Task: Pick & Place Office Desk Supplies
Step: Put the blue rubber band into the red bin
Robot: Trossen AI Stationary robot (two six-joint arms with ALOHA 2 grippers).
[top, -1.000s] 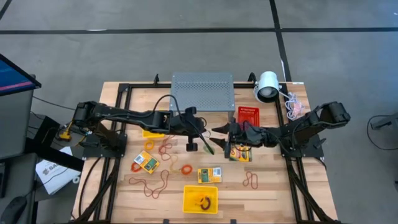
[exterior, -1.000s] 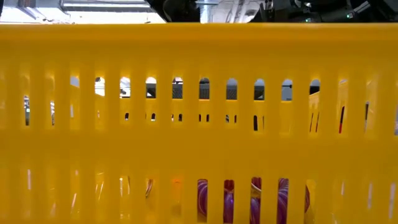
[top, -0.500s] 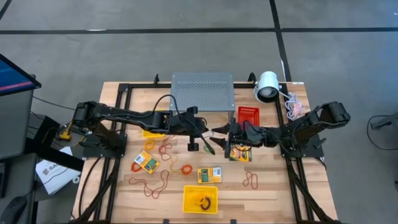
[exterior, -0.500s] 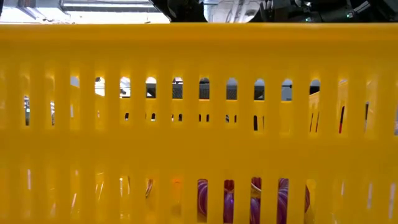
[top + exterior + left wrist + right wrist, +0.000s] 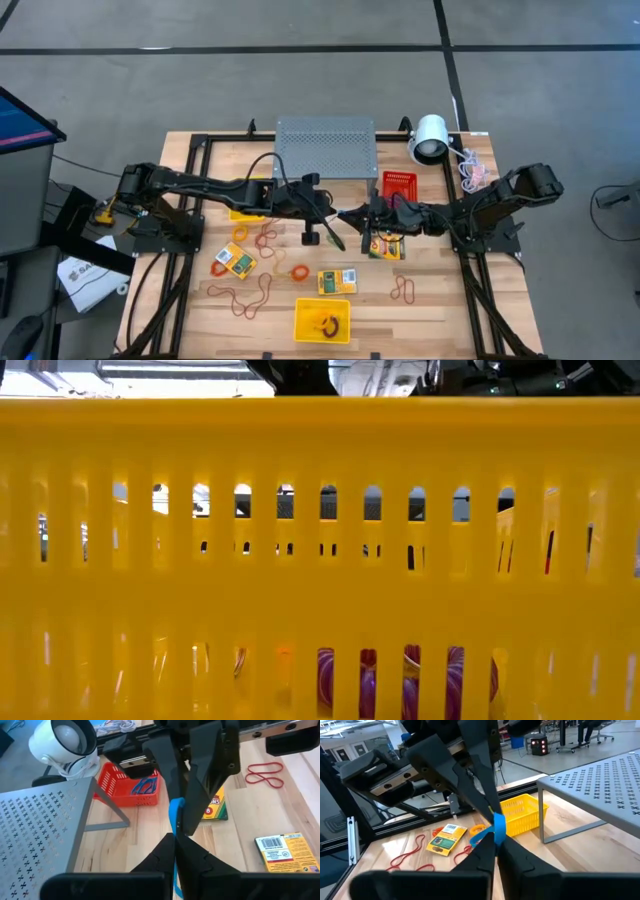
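A: Since the blue rubber band [image 5: 175,820] is thin, light and stretchy, where should it be taken?

B: By its free loop. Mid-desk, before the stand [image 5: 325,146], left gripper [image 5: 328,211] and right gripper [image 5: 350,213] both pinch it.

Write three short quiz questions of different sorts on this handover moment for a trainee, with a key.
1. True or false: both the left gripper and the right gripper are shut on the blue rubber band.
2. Multiple choice: the red basket stands (A) beside the grey perforated stand, (B) on top of the stand, (C) at the table's front edge.
3. Fill in: the crayon box under the right arm lies on the ______.

Key: 1 true; 2 A; 3 table.
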